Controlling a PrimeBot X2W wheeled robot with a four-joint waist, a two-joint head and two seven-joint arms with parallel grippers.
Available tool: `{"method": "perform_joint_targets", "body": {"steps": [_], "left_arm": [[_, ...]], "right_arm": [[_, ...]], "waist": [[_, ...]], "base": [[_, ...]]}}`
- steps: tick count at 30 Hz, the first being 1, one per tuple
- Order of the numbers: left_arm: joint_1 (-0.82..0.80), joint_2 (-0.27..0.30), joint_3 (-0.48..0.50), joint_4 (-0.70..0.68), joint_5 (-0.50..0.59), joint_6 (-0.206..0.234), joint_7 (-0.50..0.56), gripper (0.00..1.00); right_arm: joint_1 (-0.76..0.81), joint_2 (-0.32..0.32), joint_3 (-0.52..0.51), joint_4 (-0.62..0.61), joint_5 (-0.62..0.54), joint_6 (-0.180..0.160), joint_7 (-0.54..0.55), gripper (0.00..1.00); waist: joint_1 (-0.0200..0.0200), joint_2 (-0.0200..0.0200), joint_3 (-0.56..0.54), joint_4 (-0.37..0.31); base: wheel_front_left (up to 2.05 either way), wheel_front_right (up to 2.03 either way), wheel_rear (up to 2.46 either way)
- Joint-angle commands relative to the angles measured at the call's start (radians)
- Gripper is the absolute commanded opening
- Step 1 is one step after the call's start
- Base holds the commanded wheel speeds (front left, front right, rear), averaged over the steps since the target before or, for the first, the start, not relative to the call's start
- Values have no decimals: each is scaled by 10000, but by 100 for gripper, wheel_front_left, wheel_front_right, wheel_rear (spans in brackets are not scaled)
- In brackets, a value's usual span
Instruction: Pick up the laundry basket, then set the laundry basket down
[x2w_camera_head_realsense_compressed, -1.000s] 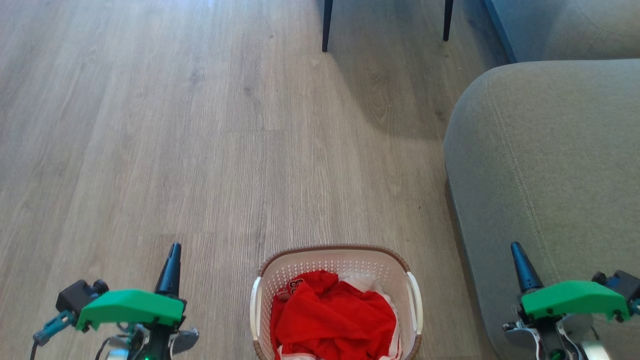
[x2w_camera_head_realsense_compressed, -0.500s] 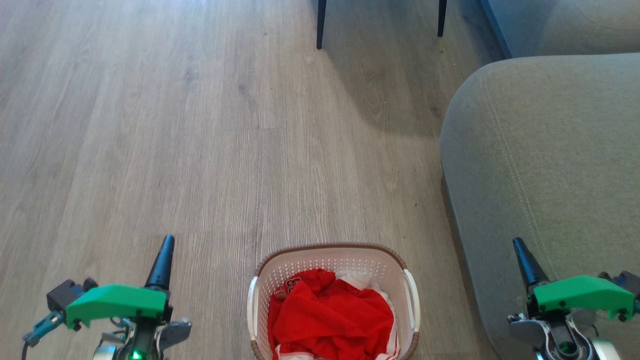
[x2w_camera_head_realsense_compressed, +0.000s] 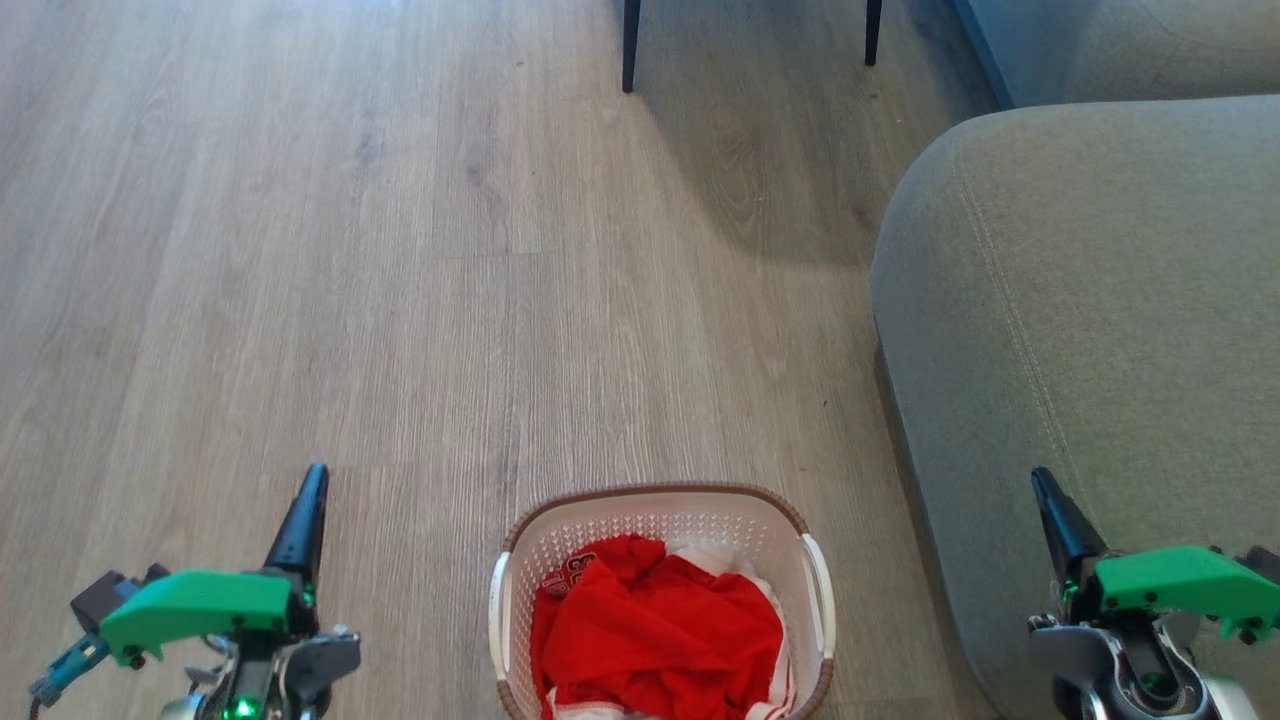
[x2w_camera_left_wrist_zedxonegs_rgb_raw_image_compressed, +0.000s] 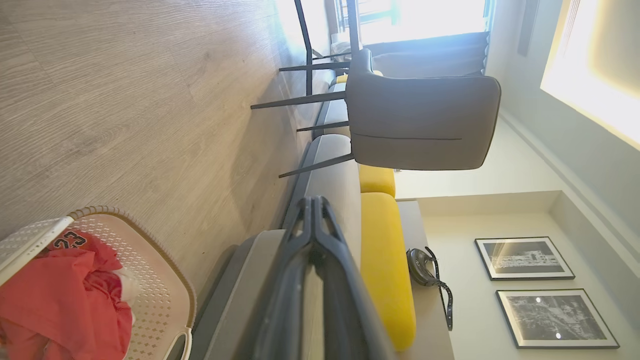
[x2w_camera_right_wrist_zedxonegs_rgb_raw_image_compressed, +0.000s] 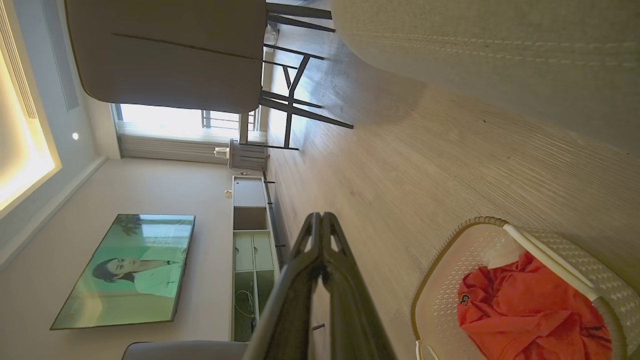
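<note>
The laundry basket (x2w_camera_head_realsense_compressed: 655, 510) stands on the wood floor at the bottom centre of the head view, white and perforated with a brown rim, red and white clothes inside. It appears too in the left wrist view, laundry basket (x2w_camera_left_wrist_zedxonegs_rgb_raw_image_compressed: 165, 295), and in the right wrist view, laundry basket (x2w_camera_right_wrist_zedxonegs_rgb_raw_image_compressed: 440, 300). My left gripper (x2w_camera_head_realsense_compressed: 310, 480) hangs to the basket's left, well apart from it, fingers pressed together and holding nothing. My right gripper (x2w_camera_head_realsense_compressed: 1042, 482) hangs to the basket's right, over the sofa edge, also shut and empty. Both wrist views show the fingertips touching: left gripper (x2w_camera_left_wrist_zedxonegs_rgb_raw_image_compressed: 314, 201), right gripper (x2w_camera_right_wrist_zedxonegs_rgb_raw_image_compressed: 320, 217).
A grey sofa (x2w_camera_head_realsense_compressed: 1080, 300) fills the right side, close beside the basket. Dark chair legs (x2w_camera_head_realsense_compressed: 630, 45) stand at the far end of the floor. The left wrist view shows a grey chair (x2w_camera_left_wrist_zedxonegs_rgb_raw_image_compressed: 420, 125) and yellow cushions (x2w_camera_left_wrist_zedxonegs_rgb_raw_image_compressed: 385, 260). A wall screen (x2w_camera_right_wrist_zedxonegs_rgb_raw_image_compressed: 125, 270) appears in the right wrist view.
The head view has shifted, so the scene sits slightly higher and further left. Both grippers have spread outward, away from the basket, and stay shut. The basket has not moved on the floor.
</note>
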Motion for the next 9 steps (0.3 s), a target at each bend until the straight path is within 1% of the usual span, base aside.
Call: {"method": "perform_joint_targets", "body": {"steps": [1,9], "left_arm": [[-630,143,394,-304,-283,-96,80,0],[-700,138,655,-290,-1124,-198,323,0]], "right_arm": [[-511,-187,91,-281,296,54,110,0],[-611,-183,-55,-217,1144,58,348,0]], "waist": [[0,0,6,-13],[0,0,42,-93]], "base": [[0,0,0],[0,0,0]]}}
